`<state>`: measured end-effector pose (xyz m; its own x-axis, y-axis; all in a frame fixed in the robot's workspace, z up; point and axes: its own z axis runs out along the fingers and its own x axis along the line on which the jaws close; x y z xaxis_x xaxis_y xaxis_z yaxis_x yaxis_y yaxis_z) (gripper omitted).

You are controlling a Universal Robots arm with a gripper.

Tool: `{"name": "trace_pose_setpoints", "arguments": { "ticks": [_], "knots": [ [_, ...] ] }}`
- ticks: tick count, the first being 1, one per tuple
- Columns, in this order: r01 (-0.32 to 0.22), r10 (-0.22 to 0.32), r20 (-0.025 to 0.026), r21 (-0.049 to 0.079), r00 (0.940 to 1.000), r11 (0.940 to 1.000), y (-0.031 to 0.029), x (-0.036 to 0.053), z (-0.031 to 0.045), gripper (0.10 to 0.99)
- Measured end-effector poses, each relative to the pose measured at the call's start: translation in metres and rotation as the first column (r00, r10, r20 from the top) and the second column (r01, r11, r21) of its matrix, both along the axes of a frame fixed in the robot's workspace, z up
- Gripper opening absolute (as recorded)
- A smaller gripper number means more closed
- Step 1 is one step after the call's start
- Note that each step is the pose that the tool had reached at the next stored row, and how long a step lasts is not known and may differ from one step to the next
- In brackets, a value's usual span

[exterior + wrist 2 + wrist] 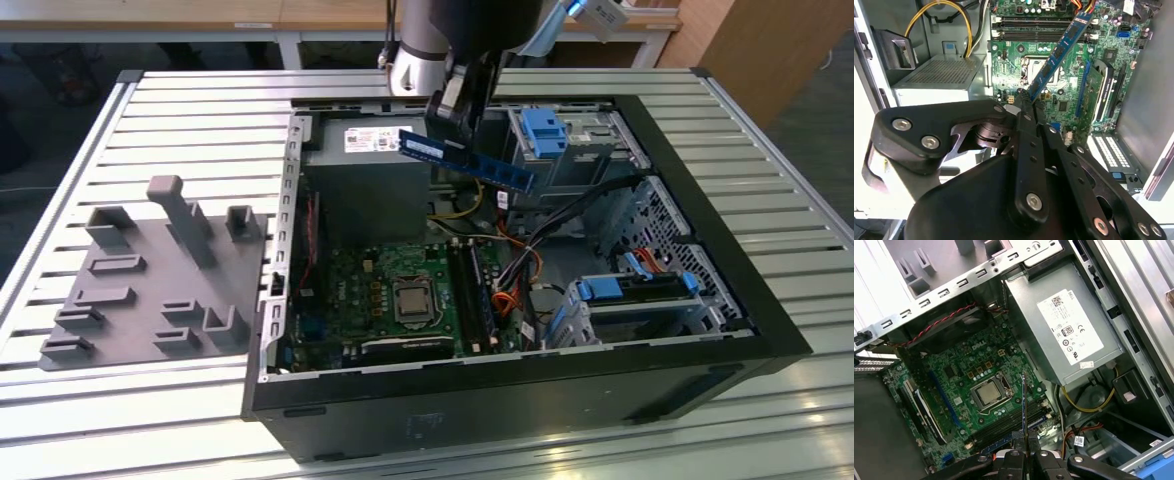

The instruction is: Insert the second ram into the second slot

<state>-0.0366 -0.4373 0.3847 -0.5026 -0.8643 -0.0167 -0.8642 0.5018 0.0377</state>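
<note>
While the hand [447,128] grips the second ram [475,160] near its middle, the stick hangs in the air over the open computer case [727,260], above the power supply [363,175] and a blue drive bracket [545,130]. It is tilted, one end sloping down toward the exterior view's right, and it is clear of the motherboard [354,290] below. The case lies on its side on the slatted tabletop [200,105], nearer the edge on the exterior view's right. A grey moulded fixture [147,270] sits beside it, by the edge on the exterior view's left.

In the second wrist view the fingers [1030,150] are closed near the middle of the second ram [1059,55], which reaches out above the processor socket [1036,67] toward the memory slots [1044,25]. Yellow wires [939,10] loop past the power supply [939,75].

In the first wrist view the second ram [1024,410] appears edge-on, a thin line rising from the hand [1025,452] across the memory slots [1006,424] just beside the processor socket [988,392]. Whether any slot already holds a stick cannot be told.
</note>
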Motion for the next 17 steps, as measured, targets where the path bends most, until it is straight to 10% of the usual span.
{"name": "trace_pose_setpoints", "arguments": {
  "ticks": [17],
  "knots": [
    [0.048, -0.048, 0.0, 0.0, 0.9989, 0.9989, 0.0, 0.0, 0.0, 0.137]
  ]
}}
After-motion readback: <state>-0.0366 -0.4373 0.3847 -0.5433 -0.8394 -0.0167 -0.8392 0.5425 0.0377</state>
